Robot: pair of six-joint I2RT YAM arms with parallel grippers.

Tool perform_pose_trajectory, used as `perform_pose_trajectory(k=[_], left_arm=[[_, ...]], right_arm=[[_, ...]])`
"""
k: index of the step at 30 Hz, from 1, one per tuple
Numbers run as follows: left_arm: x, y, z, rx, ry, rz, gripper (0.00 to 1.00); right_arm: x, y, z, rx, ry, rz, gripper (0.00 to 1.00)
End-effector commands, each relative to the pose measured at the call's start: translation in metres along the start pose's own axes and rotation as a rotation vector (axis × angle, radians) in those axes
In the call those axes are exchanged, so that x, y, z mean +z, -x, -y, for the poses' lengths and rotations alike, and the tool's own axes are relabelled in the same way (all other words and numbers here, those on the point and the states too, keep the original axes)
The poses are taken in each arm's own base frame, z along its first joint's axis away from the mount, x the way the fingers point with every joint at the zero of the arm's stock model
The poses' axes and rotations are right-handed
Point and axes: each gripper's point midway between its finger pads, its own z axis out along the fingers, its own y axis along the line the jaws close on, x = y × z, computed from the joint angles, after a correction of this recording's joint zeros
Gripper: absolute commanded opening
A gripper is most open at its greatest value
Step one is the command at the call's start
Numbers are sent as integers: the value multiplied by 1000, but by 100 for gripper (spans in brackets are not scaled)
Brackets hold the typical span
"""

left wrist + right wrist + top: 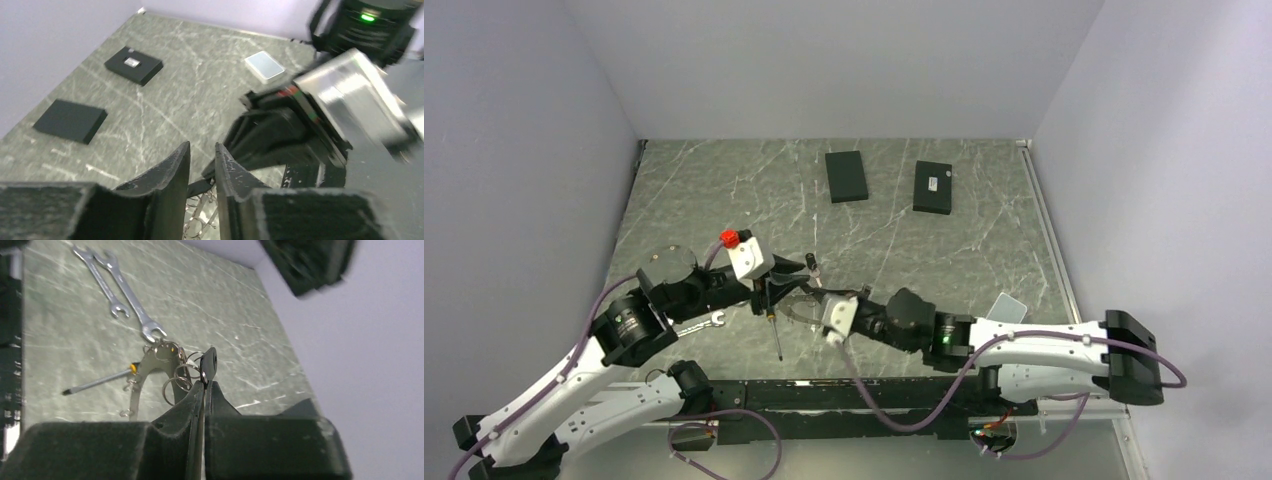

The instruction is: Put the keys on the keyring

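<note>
My right gripper [204, 384] is shut on one of the keys [208, 362]. Its black head and a small split ring stick up above the fingertips. Behind it lies the flat grey keyring [141, 377] with several thin wire rings [175, 383] on it. In the top view the keyring [802, 308] lies between the two grippers, with the right gripper [849, 296] at its right edge. My left gripper [202, 146] stands over it, jaws a little apart. A dark key head [198, 187] shows low in the gap, above bits of chain [200, 220]. The left gripper [804, 268] faces the right one closely.
Two silver wrenches [115, 285] and a black-and-yellow screwdriver [97, 383] lie near the keyring. Two flat black boxes [846, 176] [935, 187] sit at the back of the table. A pale card [1006, 306] lies to the right.
</note>
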Motion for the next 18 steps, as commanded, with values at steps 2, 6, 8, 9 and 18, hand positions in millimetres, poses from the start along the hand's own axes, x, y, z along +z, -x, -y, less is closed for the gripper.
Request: perform_pose_trajectory(k=[2, 6, 8, 9, 18], left_arm=[[-2, -13, -29, -8, 165, -74, 47], [-7, -20, -33, -11, 196, -100, 81], [-14, -26, -38, -21, 238, -134, 88], [-20, -28, -43, -27, 275, -152, 89], [-20, -45, -37, -194, 297, -173, 84]], right_arm=[[5, 6, 35, -365, -264, -69, 0], [2, 17, 55, -475, -403, -60, 0], [-1, 24, 59, -475, -425, -43, 0], [-4, 30, 60, -461, -422, -23, 0], [-46, 76, 36, -91, -116, 188, 0]])
